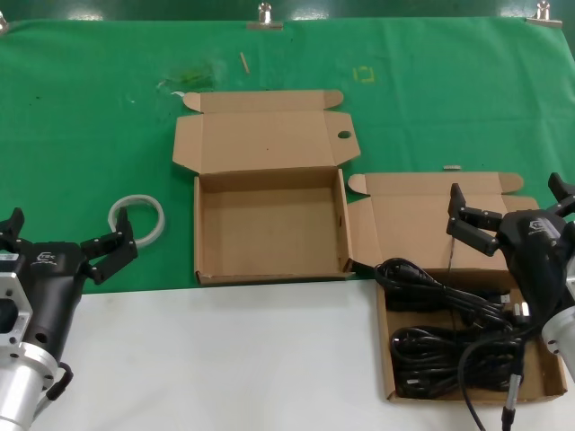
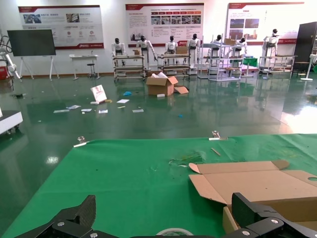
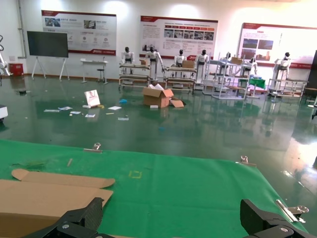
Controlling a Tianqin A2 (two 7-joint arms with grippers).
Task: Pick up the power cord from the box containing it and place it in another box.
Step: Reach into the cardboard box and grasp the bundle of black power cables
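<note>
The power cord [image 1: 422, 277] lies as a long black bundle in the right cardboard box [image 1: 404, 382], above a tangle of other black cords [image 1: 449, 355]. The empty cardboard box [image 1: 269, 229] stands open at the centre; its lid [image 1: 265, 139] has a small hole, and it also shows in the left wrist view [image 2: 257, 186]. My right gripper [image 1: 512, 206] is open and empty above the right box's far part. My left gripper [image 1: 63, 238] is open and empty at the left, near the table's front.
A clear tape roll [image 1: 137, 219] lies on the green cloth [image 1: 90, 108] left of the empty box. White table surface [image 1: 225, 359] runs along the front. Metal clips [image 1: 264, 14] hold the cloth at the far edge.
</note>
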